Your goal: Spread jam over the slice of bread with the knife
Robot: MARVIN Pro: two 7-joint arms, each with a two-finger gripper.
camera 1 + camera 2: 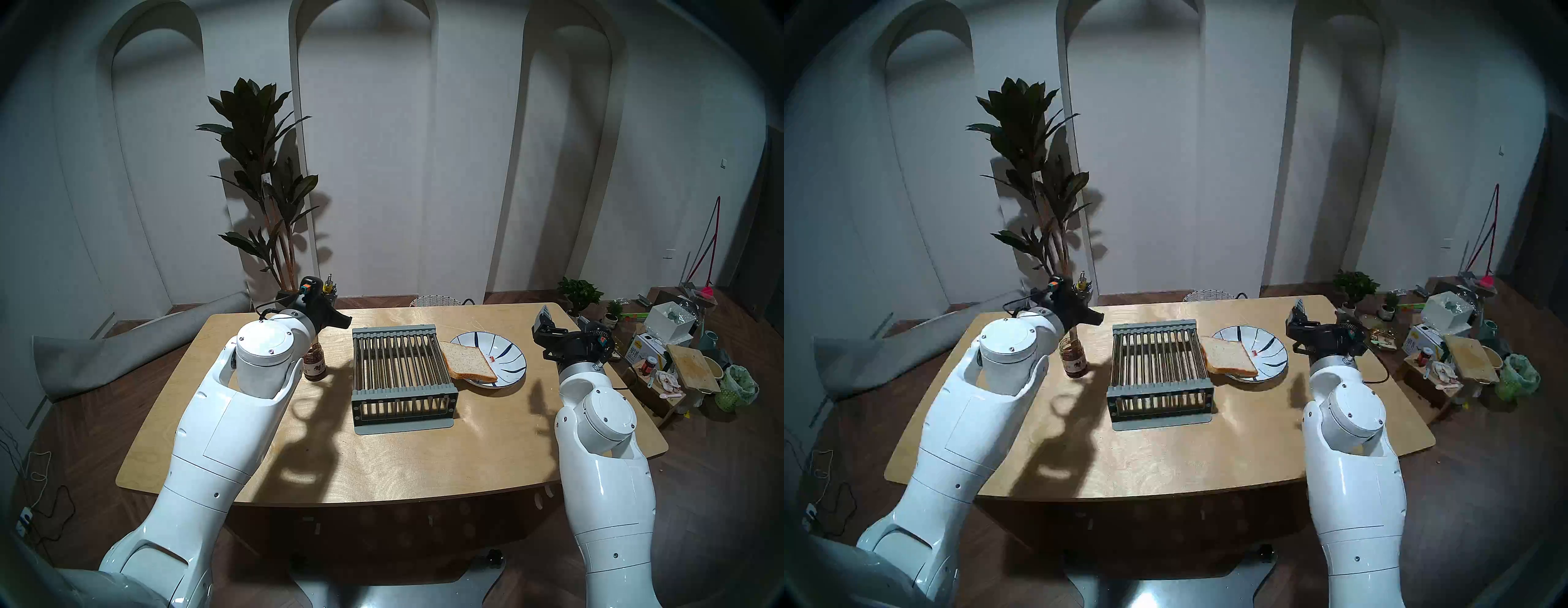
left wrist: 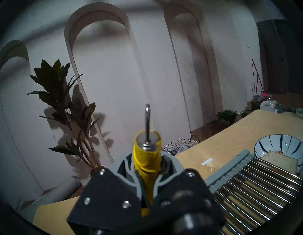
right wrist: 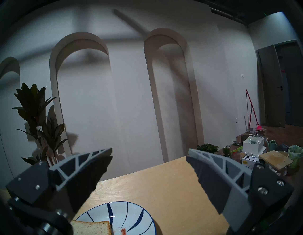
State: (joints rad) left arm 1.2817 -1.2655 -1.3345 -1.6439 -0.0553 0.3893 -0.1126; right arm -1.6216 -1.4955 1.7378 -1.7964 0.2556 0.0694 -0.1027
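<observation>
Knife (image 2: 147,157) clamped in left claw (image 2: 147,165); right claw (image 3: 149,162) wide, empty. Tip blade down into jam jar (image 1: 1074,357), scoop lightly, avoid rim.

The knife (image 2: 147,157) has a yellow handle and a silver blade. The plate (image 1: 507,352) is pale blue-white with dark blue radiating strokes. The slice of bread (image 1: 466,361) is speckled light brown, the rack (image 1: 401,373) grey, the worktop (image 1: 424,458) pale wood.

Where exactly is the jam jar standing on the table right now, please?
In the head views, the jam jar stands on the table's left side, left of the grey rack, beside the left arm's wrist.
</observation>
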